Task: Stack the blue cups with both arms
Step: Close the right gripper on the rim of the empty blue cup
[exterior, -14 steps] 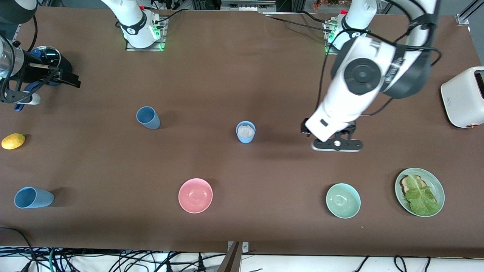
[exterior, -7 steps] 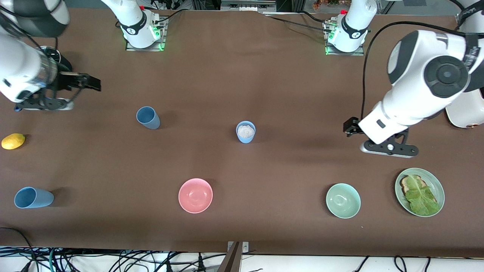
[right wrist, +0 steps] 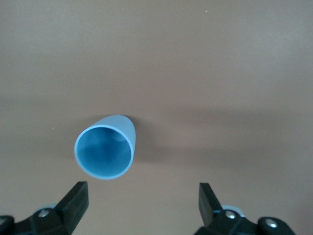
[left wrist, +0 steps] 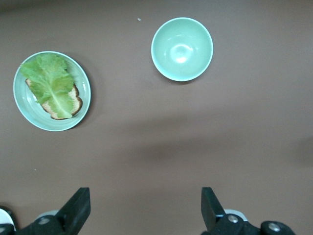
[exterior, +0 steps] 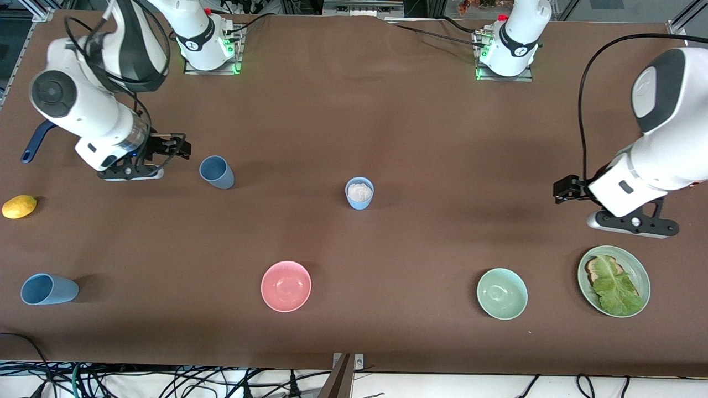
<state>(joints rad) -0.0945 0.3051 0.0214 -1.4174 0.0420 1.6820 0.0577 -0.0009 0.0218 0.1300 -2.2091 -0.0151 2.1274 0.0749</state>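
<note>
Pot handle (exterior: 34, 145), pot seemingly hidden.

Brown table (exterior: 387, 110) with three blue cups (exterior: 216, 172), pink bowl (exterior: 286, 286), green bowl (exterior: 501, 293), plate (exterior: 644, 271), perhaps lemon (exterior: 19, 206).

A robotics lab is indicated: 2 arm bases (exterior: 207, 41) are bolted onto a brown counter (exterior: 354, 110), with cables (exterior: 166, 381) tangled along its edge.

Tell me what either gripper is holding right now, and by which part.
Nothing is held. The right gripper, open, hangs beside the slate cup; the left gripper, open, is over bare table.
</note>
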